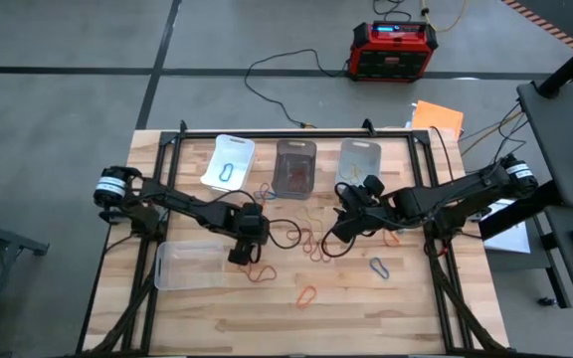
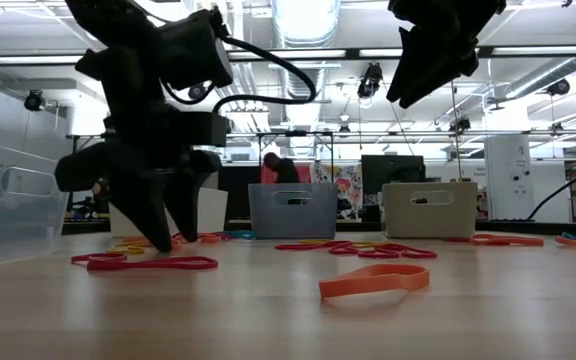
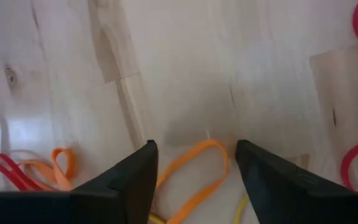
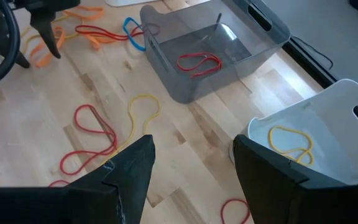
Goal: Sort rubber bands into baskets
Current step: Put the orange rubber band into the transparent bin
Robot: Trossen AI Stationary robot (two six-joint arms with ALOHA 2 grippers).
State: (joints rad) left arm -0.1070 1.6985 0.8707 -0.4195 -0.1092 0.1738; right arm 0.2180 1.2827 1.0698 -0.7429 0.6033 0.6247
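My left gripper point(image 3: 194, 152) stands open close over the wood, pointing steeply down beside the clear basket point(image 1: 192, 264). An orange rubber band point(image 3: 197, 177) lies flat on the table between its two fingers. My right gripper point(image 4: 191, 155) hangs open and empty above mid-table point(image 1: 344, 227). Along the far edge stand three baskets. The white basket point(image 1: 228, 162) holds a blue band, the smoky basket point(image 4: 216, 56) a red band point(image 4: 199, 62), and the pale basket point(image 4: 309, 130) a yellow band. Loose red, orange and yellow bands point(image 4: 89, 134) lie scattered across the table.
A black cable loop point(image 1: 286, 234) hangs off the left arm over the table's middle. More bands lie toward the near edge: orange point(image 2: 373, 280), red point(image 2: 148, 263), blue point(image 1: 379, 267). A red-and-black box point(image 1: 392, 50) sits on the floor beyond the table.
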